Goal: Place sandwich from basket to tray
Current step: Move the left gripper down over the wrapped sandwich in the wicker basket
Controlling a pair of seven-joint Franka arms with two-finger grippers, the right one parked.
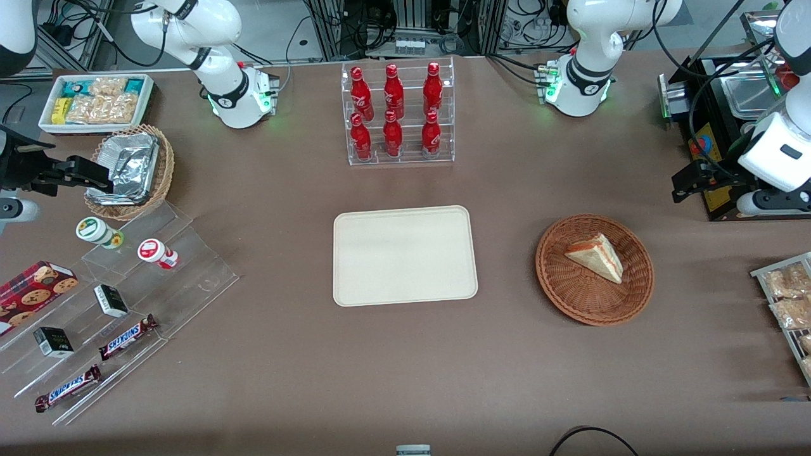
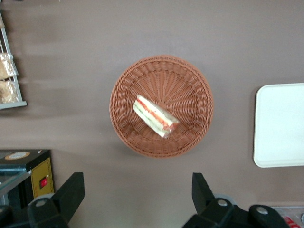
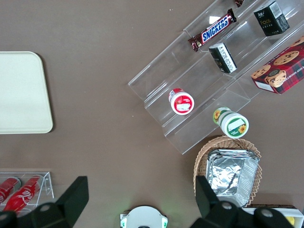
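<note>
The sandwich (image 1: 595, 256) (image 2: 155, 116), a pale wedge with a red-orange and green stripe, lies in the round reddish-brown wicker basket (image 1: 552, 278) (image 2: 190, 80). The cream tray (image 1: 405, 253) (image 2: 280, 126) (image 3: 21, 92) lies flat beside the basket, toward the parked arm's end, with nothing on it. My left gripper (image 1: 687, 182) (image 2: 137, 190) hangs high above the table, farther from the front camera than the basket and toward the working arm's end. It is open, its black fingers (image 2: 71, 190) wide apart over bare table, holding nothing.
A black appliance (image 1: 716, 126) stands right by the gripper. A wire rack of snack bags (image 1: 785, 297) (image 2: 7, 80) lies at the working arm's table end. A clear rack of red bottles (image 1: 399, 114) stands farther back than the tray. A stepped acrylic display (image 1: 127, 297), a foil-container basket (image 1: 130, 171) and a white snack bin (image 1: 95, 101) fill the parked arm's end.
</note>
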